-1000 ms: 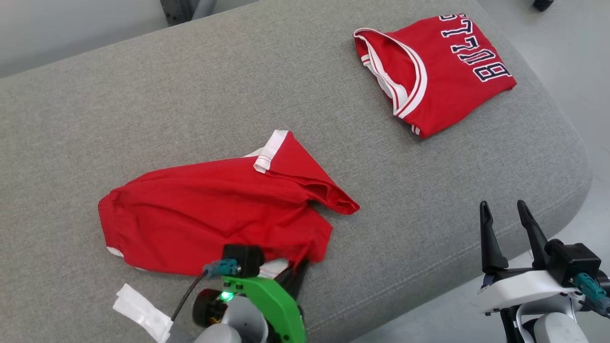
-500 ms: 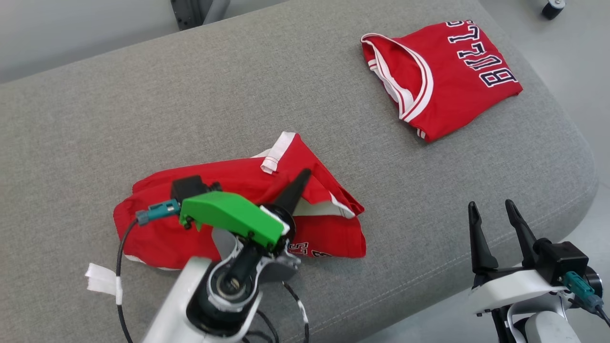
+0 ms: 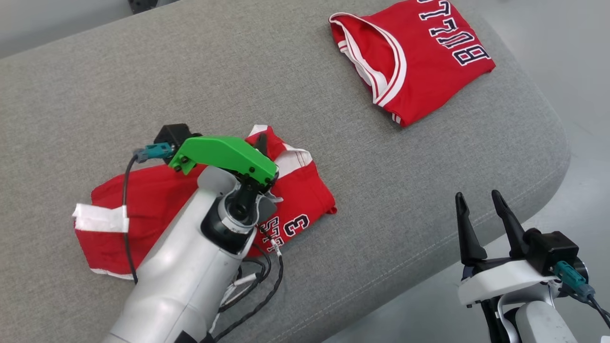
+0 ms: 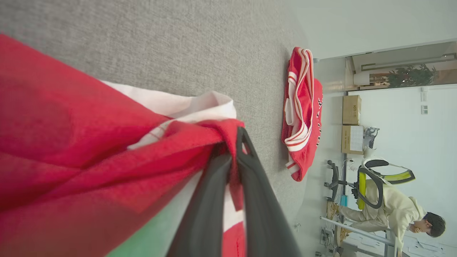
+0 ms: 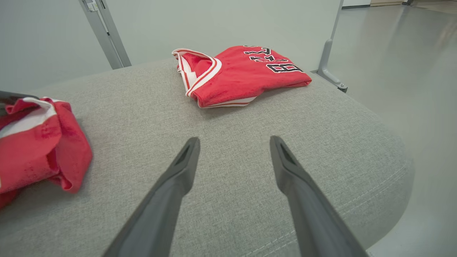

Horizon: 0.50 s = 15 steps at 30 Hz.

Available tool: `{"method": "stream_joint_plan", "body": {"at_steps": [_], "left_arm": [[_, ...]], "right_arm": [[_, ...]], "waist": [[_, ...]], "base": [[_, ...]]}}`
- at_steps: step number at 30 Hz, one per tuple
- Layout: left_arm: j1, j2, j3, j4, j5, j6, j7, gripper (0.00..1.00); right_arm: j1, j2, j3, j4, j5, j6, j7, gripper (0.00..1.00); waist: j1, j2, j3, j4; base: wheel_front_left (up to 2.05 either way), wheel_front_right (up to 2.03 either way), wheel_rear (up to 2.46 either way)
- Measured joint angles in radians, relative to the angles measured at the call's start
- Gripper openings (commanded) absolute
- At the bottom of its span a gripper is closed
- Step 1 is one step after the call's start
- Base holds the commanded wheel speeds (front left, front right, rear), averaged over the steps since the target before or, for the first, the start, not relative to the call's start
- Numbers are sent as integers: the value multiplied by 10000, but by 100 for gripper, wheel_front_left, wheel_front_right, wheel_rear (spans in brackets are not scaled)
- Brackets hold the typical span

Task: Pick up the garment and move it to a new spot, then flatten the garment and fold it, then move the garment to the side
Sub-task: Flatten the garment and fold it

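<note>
The garment (image 3: 310, 195) is a pair of red shorts with white trim, lying in loose folds on the grey cushion (image 3: 391, 190) left of centre, with a dark "3" print facing up. My left gripper (image 3: 261, 141) is shut on a red and white edge of it, held over the garment's far side. In the left wrist view the two dark fingers of the left gripper (image 4: 237, 137) pinch bunched red cloth of the garment (image 4: 89, 142). My right gripper (image 3: 476, 202) stands open off the cushion's near right edge. The right gripper (image 5: 234, 142) holds nothing, and the garment (image 5: 39, 142) lies to its left.
A folded red jersey (image 3: 414, 62) with dark lettering lies at the cushion's far right, also seen as the jersey (image 5: 242, 75) and the jersey (image 4: 301, 117). The cushion's rounded edge (image 3: 548, 157) drops to the floor on the right. A seated person (image 4: 392, 214) is far off.
My left gripper has carried the garment's near edge up and over towards the far side, folding the cloth so the printed number shows. The head camera has shifted. The right gripper stays open.
</note>
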Motion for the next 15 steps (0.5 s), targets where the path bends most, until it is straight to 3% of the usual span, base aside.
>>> {"method": "stream_joint_plan", "body": {"at_steps": [6,10,15], "left_arm": [[-328,297,-1049,339,903,-1300,144,100],[-140,579,-1206,-341,1281,-1962,-332,100],[699,1429,-1538,-1662,2057,-2125,-1089,100]], "right_arm": [[185,-2,-359,40,-33,0,0,100],[198,6,-512,12,-130,0,0,100],[389,6,-706,13,-303,0,0,100]], "waist": [[0,0,64,55],[0,0,-94,306],[0,0,-440,754]], "base": [[0,0,0],[0,0,0],[0,0,0]]}}
